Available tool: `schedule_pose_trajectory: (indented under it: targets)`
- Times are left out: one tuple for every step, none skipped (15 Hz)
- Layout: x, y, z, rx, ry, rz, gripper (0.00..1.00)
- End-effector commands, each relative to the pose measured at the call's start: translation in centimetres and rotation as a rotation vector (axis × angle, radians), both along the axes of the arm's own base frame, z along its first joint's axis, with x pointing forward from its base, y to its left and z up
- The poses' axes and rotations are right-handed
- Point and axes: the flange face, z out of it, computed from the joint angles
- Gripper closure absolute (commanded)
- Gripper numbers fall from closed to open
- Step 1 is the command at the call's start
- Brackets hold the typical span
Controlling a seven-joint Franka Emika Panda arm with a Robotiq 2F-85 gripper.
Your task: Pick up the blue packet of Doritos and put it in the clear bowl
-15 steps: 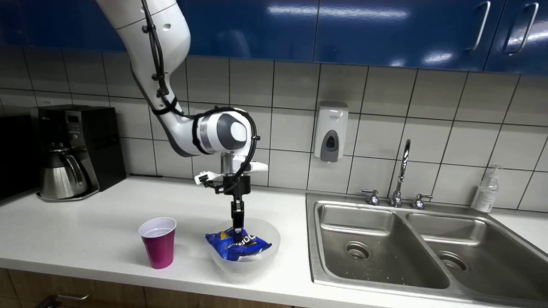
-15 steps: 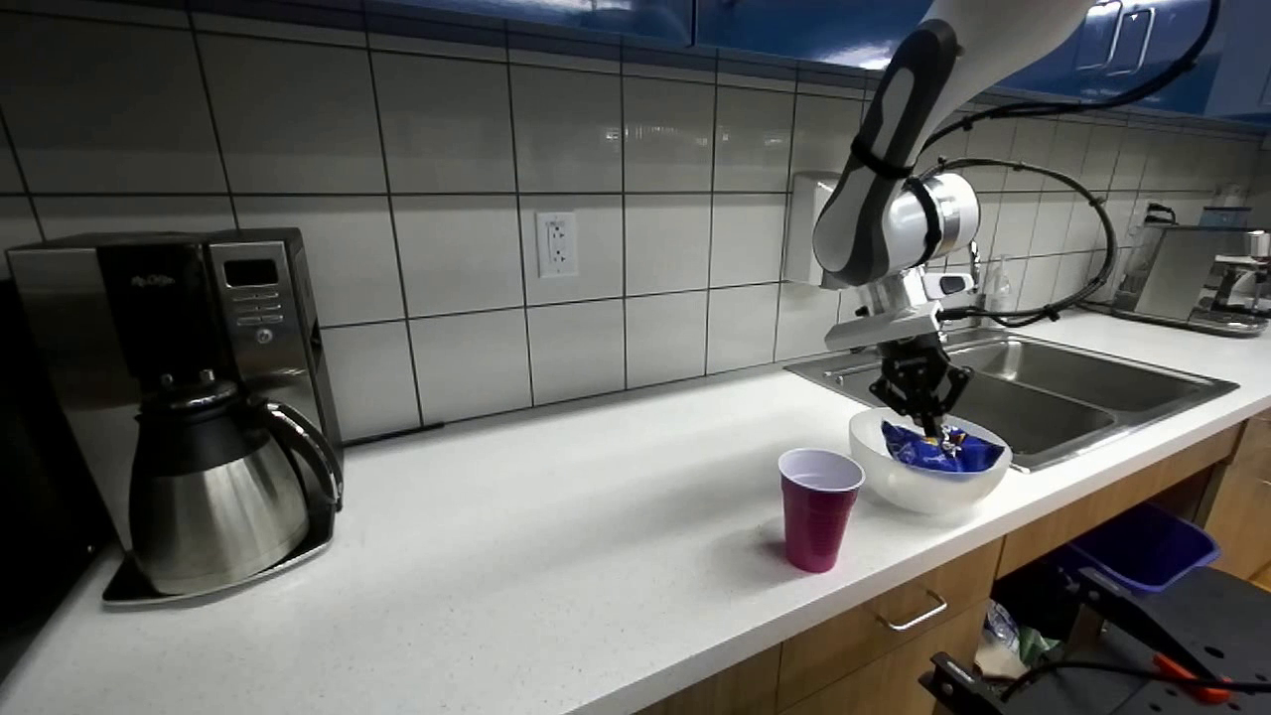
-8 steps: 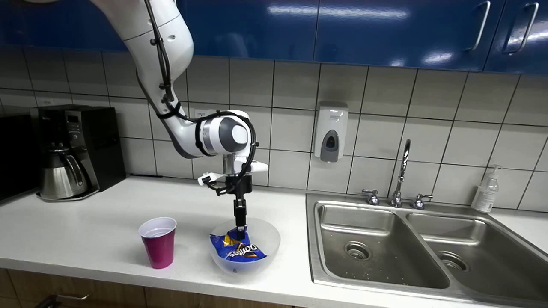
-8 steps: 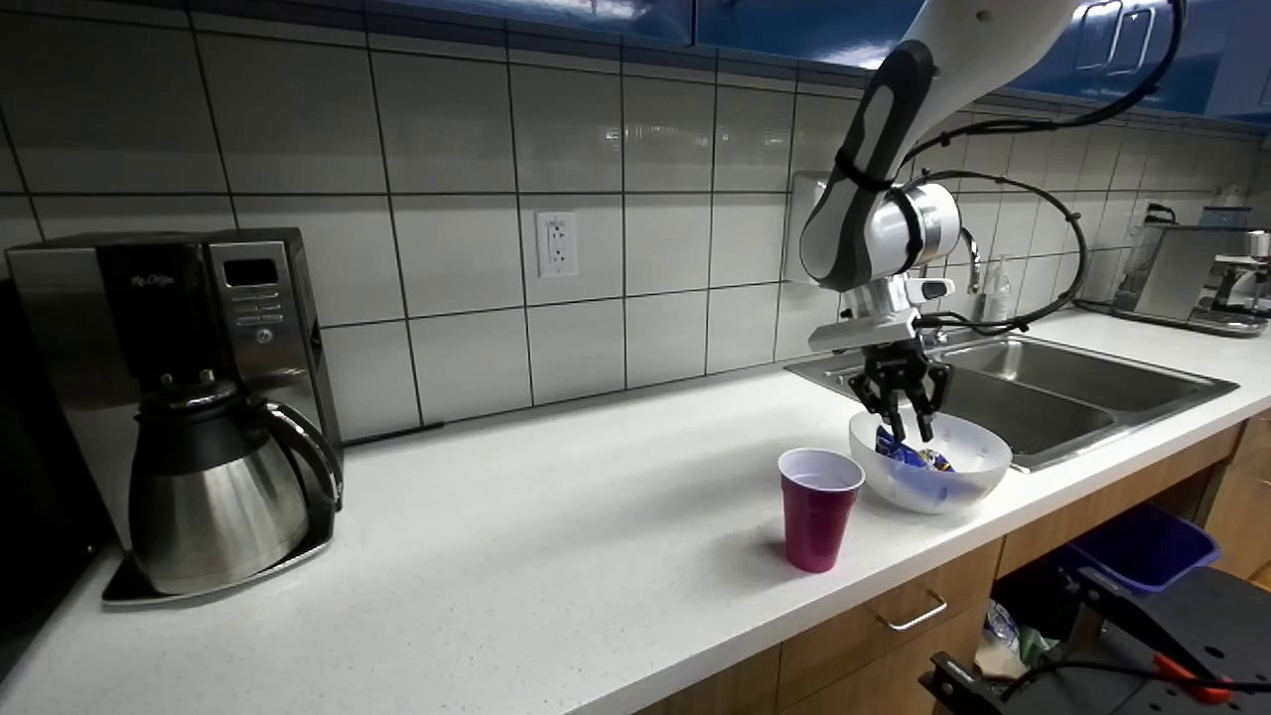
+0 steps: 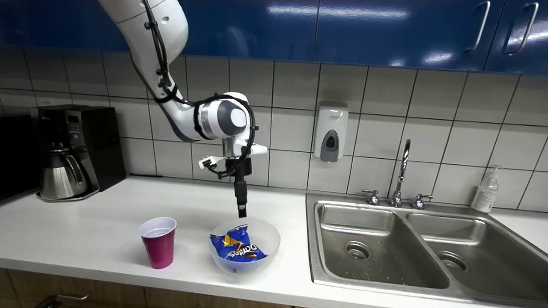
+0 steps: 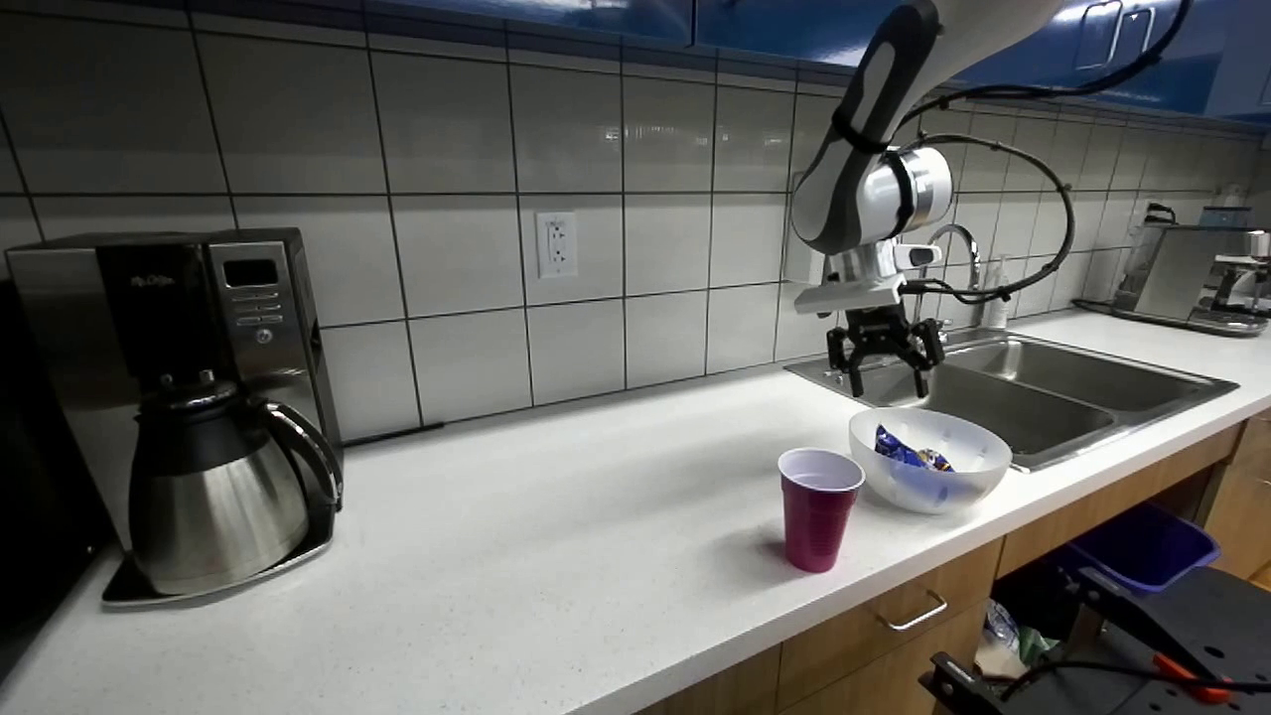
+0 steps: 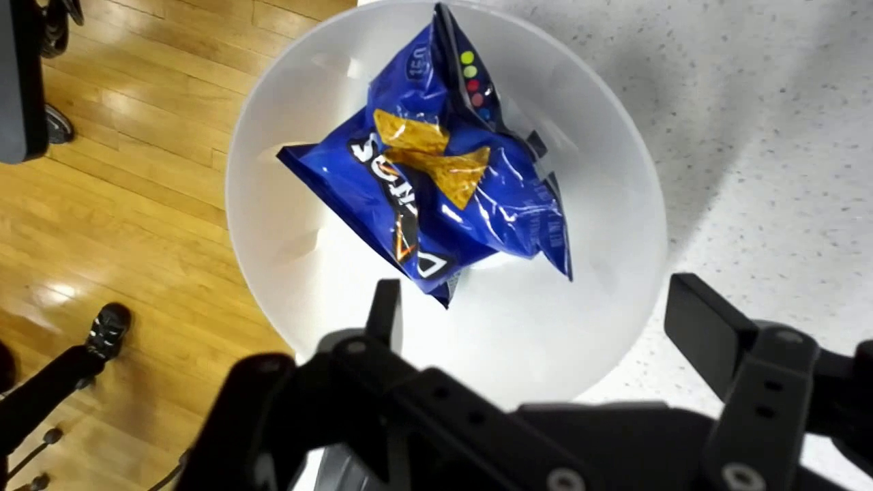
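The crinkly blue foil packet of Doritos (image 7: 423,170) lies inside the round, translucent whitish plastic bowl (image 7: 607,232), above centre in the wrist view, one corner appearing to reach the rim. The black jaws are spread, pinching nothing, higher than the bowl in both exterior views. Placing looks done, so trouble would come on leaving: a dip could catch the rim, a sweep topple the tapered magenta plastic cup (image 5: 159,248), left of centre in an exterior view. The bowl (light, I'd guess) stands near the front edge of the smooth white table (image 5: 98,222), so a knock might tip it off.
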Motion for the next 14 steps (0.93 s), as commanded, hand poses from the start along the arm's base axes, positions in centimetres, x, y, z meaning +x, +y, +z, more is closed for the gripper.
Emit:
schedule_pose_trajectory:
  targets:
    - [-1.5, 2.2, 4.5, 0.026, -0.036, 0.062, 0.00]
    - [-2.0, 3.0, 5.2, 0.033, -0.045, 0.096, 0.00]
    - [-2.8, 4.0, 5.8, 0.044, -0.042, 0.163, 0.00]
    - [-3.6, 4.9, 6.4, 0.058, -0.035, 0.224, 0.00]
    - [-4.5, 5.8, 6.9, 0.062, -0.018, 0.275, 0.00]
    - [-5.4, 6.6, 7.2, 0.068, -0.009, 0.329, 0.00]
    - [-6.3, 7.3, 7.7, 0.075, 0.000, 0.379, 0.00]
    - [-7.1, 7.9, 8.0, 0.078, 0.010, 0.431, 0.00]
    - [-7.9, 8.2, 8.3, 0.075, 0.027, 0.462, 0.00]
    - [-8.6, 8.5, 8.4, 0.073, 0.041, 0.493, 0.00]
    - [-6.3, 7.9, 7.1, 0.068, 0.018, 0.420, 0.00]
    - [-7.0, 8.2, 7.3, 0.070, 0.026, 0.443, 0.00]
    - [-7.5, 8.4, 7.5, 0.072, 0.028, 0.455, 0.00]
    - [-7.8, 8.5, 7.6, 0.074, 0.028, 0.460, 0.00]
